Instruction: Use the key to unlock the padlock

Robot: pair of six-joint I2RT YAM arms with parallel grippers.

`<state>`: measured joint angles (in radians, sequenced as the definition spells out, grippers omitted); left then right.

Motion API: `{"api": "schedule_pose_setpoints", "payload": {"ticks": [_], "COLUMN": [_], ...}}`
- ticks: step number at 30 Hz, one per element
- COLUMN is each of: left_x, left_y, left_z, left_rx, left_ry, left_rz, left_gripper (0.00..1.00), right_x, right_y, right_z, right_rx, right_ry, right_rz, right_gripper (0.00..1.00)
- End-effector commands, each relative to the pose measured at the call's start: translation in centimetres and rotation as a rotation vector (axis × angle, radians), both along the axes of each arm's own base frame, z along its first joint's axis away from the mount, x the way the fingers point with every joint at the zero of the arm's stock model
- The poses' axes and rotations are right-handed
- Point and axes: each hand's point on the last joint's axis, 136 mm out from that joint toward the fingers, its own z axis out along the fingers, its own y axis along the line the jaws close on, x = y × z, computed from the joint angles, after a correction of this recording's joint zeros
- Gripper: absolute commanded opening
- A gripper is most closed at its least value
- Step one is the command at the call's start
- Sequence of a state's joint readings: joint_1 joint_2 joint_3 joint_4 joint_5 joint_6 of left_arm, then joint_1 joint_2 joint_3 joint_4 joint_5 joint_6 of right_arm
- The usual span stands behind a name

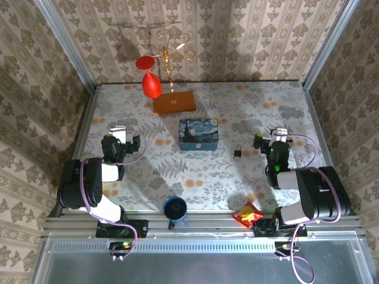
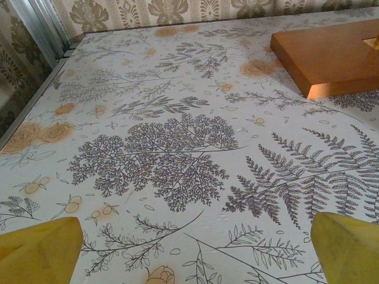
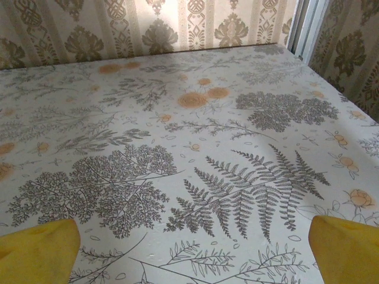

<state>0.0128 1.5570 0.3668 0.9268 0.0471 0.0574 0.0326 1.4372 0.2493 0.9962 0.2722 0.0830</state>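
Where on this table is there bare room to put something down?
The widest bare patch is the far right corner, beyond the padlock and right of the wooden stand. Another lies between the blue tin and the blue cup. Stand and tin crowd the far middle.

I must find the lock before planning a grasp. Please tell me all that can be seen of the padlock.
The padlock is tiny and blackish, with a small pale glint, metal by its look. It lies on the flowered table, between the blue painted tin and the right gripper, touching neither. Its shackle and keyhole are too small to make out.
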Motion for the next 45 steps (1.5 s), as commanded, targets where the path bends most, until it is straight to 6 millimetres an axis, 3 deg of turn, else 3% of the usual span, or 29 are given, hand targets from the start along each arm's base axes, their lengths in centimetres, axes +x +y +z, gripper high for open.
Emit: {"api": "schedule_pose_setpoints", "payload": {"ticks": [1, 6, 13, 19, 24, 45], "left_x": [0.6, 0.6, 0.7, 0.7, 0.7, 0.7], "left_y": [0.0, 0.0, -0.2, -0.2, -0.2, -0.4], "left_z": [0.9, 0.9, 0.8, 0.9, 0.9, 0.9], "left_rx": [-0.001, 0.000, 0.003, 0.005, 0.005, 0.013], "left_ry": [-0.025, -0.025, -0.020, -0.021, -0.022, -0.020], "left_rz": [0.006, 0.006, -0.001, -0.001, -0.002, -0.011], "left_gripper": [1.00, 1.00, 1.00, 1.00, 1.00, 1.00], "right_x": [0.9, 1.6, 2.3, 3.7, 3.5, 3.5], "right_y": [0.5, 1.7, 0.4, 3.3, 4.5, 4.5], "right_z": [1.1, 0.1, -0.3, -0.9, -0.7, -0.6], "right_rx": [0.024, 0.017, 0.061, 0.037, 0.055, 0.053], "right_ry": [-0.040, -0.022, 0.015, 0.096, 0.076, 0.075], "right_rz": [0.046, 0.125, 0.072, 0.238, 0.337, 0.337], "right_gripper": [1.00, 1.00, 1.00, 1.00, 1.00, 1.00]}}
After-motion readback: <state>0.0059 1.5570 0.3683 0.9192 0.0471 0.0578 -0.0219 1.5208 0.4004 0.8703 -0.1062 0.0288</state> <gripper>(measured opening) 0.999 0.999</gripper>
